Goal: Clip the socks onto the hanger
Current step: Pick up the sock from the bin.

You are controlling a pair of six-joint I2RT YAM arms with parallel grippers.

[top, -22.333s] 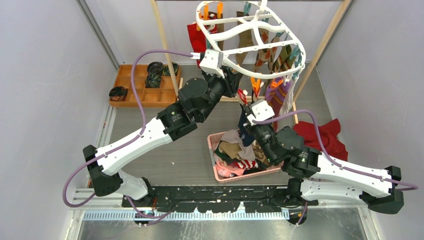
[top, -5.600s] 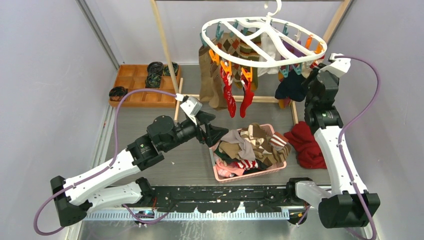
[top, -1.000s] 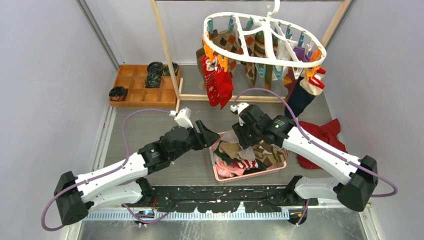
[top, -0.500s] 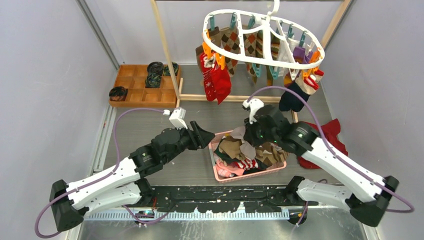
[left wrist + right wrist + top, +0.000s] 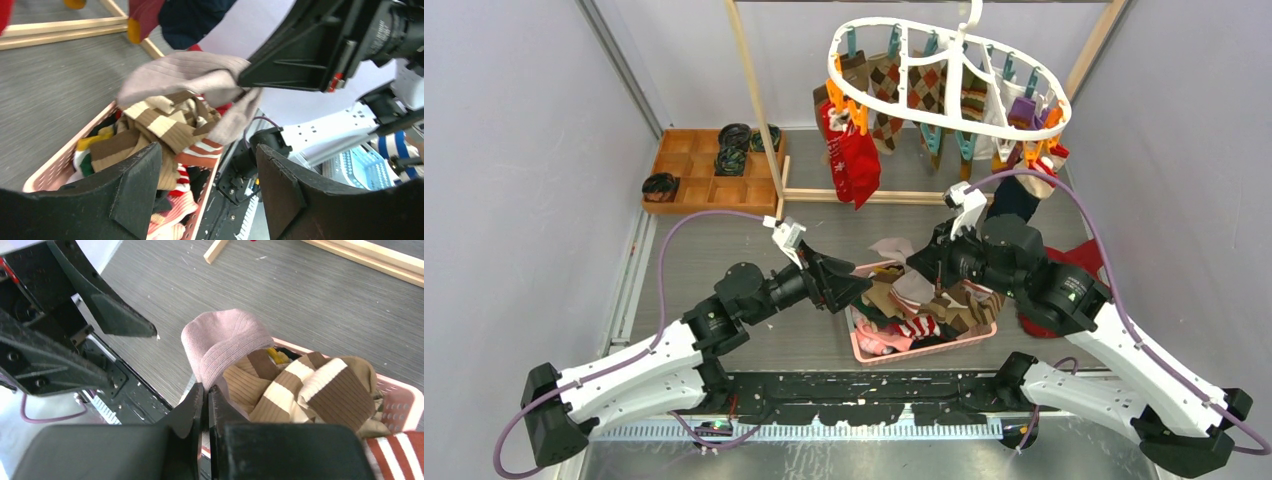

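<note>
The right claw [image 5: 205, 390] is pinching a pinkish-grey sock [image 5: 225, 340], and the gripped end is hidden between the jaws. Under it, a pink basket [image 5: 914, 350] of other socks [image 5: 929, 310] sits on grey floor [image 5: 704, 240]. The left claw [image 5: 207, 150] is spread and empty just beside it. The hanger [image 5: 911, 113] hangs beyond both, well apart.

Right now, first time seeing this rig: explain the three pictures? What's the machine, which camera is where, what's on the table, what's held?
The machine is two robot arms, left arm and right arm, bolted at the near edge of the table. The wide picture looks down from above and behind them. The other two come from a camera on each wrist.

On the table are a pink basket heaped with socks, a wooden tray holding black rolls, and a red cloth. Above hangs a white hanger with clipped socks.

The right tool is shut on a pale pinkish sock just above the heap. The left tool is open and holds nothing.
</note>
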